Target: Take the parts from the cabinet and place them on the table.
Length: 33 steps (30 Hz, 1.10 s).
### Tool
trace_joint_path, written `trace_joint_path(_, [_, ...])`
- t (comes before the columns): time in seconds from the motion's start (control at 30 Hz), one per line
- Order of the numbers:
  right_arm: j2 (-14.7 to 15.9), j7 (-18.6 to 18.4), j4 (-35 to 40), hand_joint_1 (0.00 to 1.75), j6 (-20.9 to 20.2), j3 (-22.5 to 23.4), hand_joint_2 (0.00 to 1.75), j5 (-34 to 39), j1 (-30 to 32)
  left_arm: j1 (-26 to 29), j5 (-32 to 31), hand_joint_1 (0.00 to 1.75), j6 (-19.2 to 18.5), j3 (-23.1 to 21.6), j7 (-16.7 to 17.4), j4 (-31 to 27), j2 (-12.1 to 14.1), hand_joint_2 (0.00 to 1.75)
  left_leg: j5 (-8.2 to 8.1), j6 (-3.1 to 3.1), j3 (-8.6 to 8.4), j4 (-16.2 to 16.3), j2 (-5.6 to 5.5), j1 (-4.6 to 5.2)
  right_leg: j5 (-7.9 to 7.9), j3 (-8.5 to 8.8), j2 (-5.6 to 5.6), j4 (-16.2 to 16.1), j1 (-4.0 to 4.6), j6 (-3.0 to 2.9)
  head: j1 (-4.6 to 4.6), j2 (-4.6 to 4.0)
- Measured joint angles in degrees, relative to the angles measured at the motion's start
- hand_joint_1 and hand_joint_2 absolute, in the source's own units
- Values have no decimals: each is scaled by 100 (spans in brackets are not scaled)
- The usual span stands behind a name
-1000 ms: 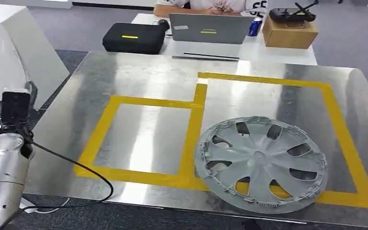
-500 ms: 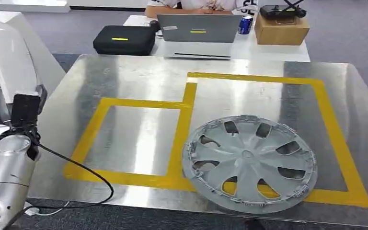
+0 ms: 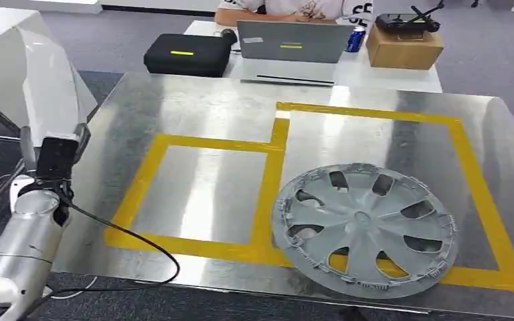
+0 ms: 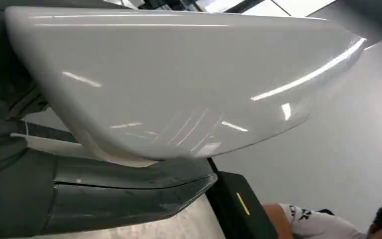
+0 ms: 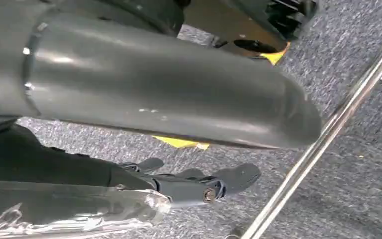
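White glossy body panel [image 4: 179, 84] is in the left hand [image 4: 35, 194]: wrist view shows it lying across the dark fingers [image 4: 129, 191] with the thumb side hidden, so it reads as gripped, though I can't see how secure the hold is. From the head view the panel [image 3: 37, 87] stands off the table's left edge, above the left wrist, not yet over the metal top. Grey wheel cover [image 3: 365, 227] already lies flat on the table [image 3: 207, 114], straddling the near yellow tape line [image 3: 268, 180] of the right-hand box, its rim close to the front edge. Right hand [image 5: 199, 186] hangs low over carpet, fingers partly extended, nothing visible in it; reads as released. Risks, my judgement: the panel is big and slick, so it could pivot or slip in the grasp when swung in; its lower end could clip the table's left edge if brought across too low; the loose black cable [image 3: 127, 241] drooping over the front-left corner could snag the forearm. Open room: the left taped box is bare and nearest. Far side has a laptop [image 3: 291, 43], a black case [image 3: 187, 53] and a seated person behind.
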<state>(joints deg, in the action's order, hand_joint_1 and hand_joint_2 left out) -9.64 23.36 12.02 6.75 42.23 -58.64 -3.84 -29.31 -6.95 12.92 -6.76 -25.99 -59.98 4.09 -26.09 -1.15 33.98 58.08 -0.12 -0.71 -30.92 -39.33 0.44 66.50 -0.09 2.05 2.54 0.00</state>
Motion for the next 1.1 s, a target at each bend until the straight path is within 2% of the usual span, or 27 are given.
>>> trace_joint_path(0.03, [0,-7,0,0,-4,-7,0,0,3,31,13,175,-28,-46,0,-2,-42,175,-4,-7,2,0,0,5,-195,-216,-2,460,-7,18,-11,0])
trace_joint_path(0.07, [0,-9,0,0,-4,-9,0,0,6,71,35,175,-59,-78,0,-11,-82,175,-6,-11,2,2,0,7,-312,-392,-1,823,-8,35,0,0])
trace_joint_path(0.1, [0,-15,-4,0,-7,-17,0,0,10,109,46,175,-83,-127,0,-13,-105,175,-7,-11,-1,3,0,7,-290,-448,-2,916,-12,46,-4,0])
trace_joint_path(0.13, [0,-24,-4,0,-7,-33,0,0,9,142,48,175,-114,-179,0,-18,-133,175,-7,-10,-1,5,-3,7,-149,-375,-2,764,-13,46,0,0])
trace_joint_path(0.23, [4,-35,-4,0,-9,-66,0,0,-14,174,61,175,-172,-325,2,-70,-223,175,-25,17,-19,8,-15,7,485,368,-5,-637,-13,-11,2,0])
trace_joint_path(0.27, [4,-39,-4,0,-13,-70,0,0,-33,172,61,175,-186,-356,2,-83,-236,175,-34,49,-2,13,-15,45,381,493,-3,-811,11,-33,-4,0])
trace_joint_path(0.37, [6,-48,-6,0,-22,-101,0,4,-14,192,63,175,-257,-481,17,-87,-275,175,-3,129,14,0,-13,32,404,493,14,-834,24,-102,-11,0])
trace_joint_path(0.4, [9,-48,-4,0,-24,-105,0,9,-10,195,61,175,-282,-520,17,-87,-288,175,-2,164,7,-4,-15,34,426,497,13,-860,20,-141,-11,0])
trace_joint_path(0.43, [9,-48,-4,0,-35,-109,0,11,-15,197,61,175,-306,-562,17,-92,-293,175,-80,188,26,48,-10,16,460,531,1,-915,-15,-192,-11,0])
trace_joint_path(0.47, [9,-48,-4,0,-39,-116,0,13,-24,187,61,175,-315,-583,17,-92,-297,175,-212,207,93,212,-7,19,463,542,5,-930,-11,-203,-42,0])
trace_joint_path(0.5, [9,-50,-4,0,-39,-122,0,13,-31,179,63,175,-319,-623,18,-92,-323,175,-432,223,264,591,-7,17,458,542,2,-929,-9,-232,-46,0])
trace_joint_path(0.53, [9,-59,-4,0,-42,-136,0,13,-32,187,65,175,-330,-660,20,-92,-343,175,-647,237,486,1067,-6,16,456,542,2,-927,-6,-234,-42,0])
trace_joint_path(0.57, [9,-59,-4,0,-42,-146,0,13,-27,200,81,175,-330,-695,22,-92,-354,175,-791,246,695,1490,-7,17,451,541,3,-925,-4,-243,-44,0])
trace_joint_path(0.6, [9,-70,-6,0,-42,-149,0,13,-19,205,96,175,-330,-719,31,-92,-363,175,-798,254,805,1693,-6,16,449,542,5,-919,-3,-245,-44,0])
trace_joint_path(0.63, [9,-74,-4,0,-42,-149,0,15,-12,204,96,175,-330,-728,33,-92,-371,175,-676,250,786,1636,-6,16,445,546,9,-913,-2,-248,-42,0])
trace_joint_path(0.67, [9,-76,-7,0,-42,-151,0,15,-13,193,98,175,-325,-739,33,-92,-385,175,-462,239,682,1393,-6,17,439,548,17,-900,-2,-244,-44,0])
trace_joint_path(0.73, [9,-77,-7,0,-39,-162,0,15,-16,156,96,175,-317,-752,59,-94,-409,175,70,189,250,464,-5,19,415,566,27,-880,-2,-221,-46,0])
trace_joint_path(0.77, [7,-79,-7,0,-41,-166,0,20,-14,126,96,175,-317,-771,66,-94,-424,175,72,156,122,207,-2,31,407,547,22,-877,5,-205,-37,0])
trace_joint_path(0.8, [9,-79,-4,0,-39,-166,0,22,-22,87,94,175,-317,-802,68,-94,-448,175,33,144,67,38,-8,45,398,513,25,-837,38,-176,-37,0])
trace_joint_path(0.9, [7,-81,-7,0,-39,-177,0,26,-17,81,94,175,-317,-854,79,-94,-472,175,27,80,101,33,-14,65,425,494,11,-869,11,-92,-37,0])
trace_joint_path(0.93, [9,-81,-4,0,-39,-192,0,35,-15,72,94,175,-312,-854,81,-94,-474,175,62,30,71,-16,-7,17,382,441,13,-840,6,-60,-46,0])
trace_joint_path(0.97, [9,-76,-4,0,-37,-199,0,39,-11,52,94,175,-306,-861,81,-94,-494,175,59,7,66,-20,-4,18,262,376,4,-675,7,-30,-20,0])
trace_joint_path(1.0, [9,-74,-7,0,-35,-201,0,44,-15,42,94,175,-299,-874,81,-94,-511,175,57,-16,64,-18,-5,18,50,211,2,-294,-4,-2,11,0])
trace_joint_path(1.07, [9,-74,-7,0,-33,-203,0,61,-14,49,94,175,-284,-896,87,-94,-527,175,54,-29,67,-17,-4,23,-317,-231,2,613,-19,36,7,0])
trace_joint_path(1.1, [9,-74,-7,0,-33,-203,0,70,-4,59,92,175,-280,-915,98,-90,-535,175,53,-29,66,-16,-5,24,-390,-387,1,909,-19,50,13,0])
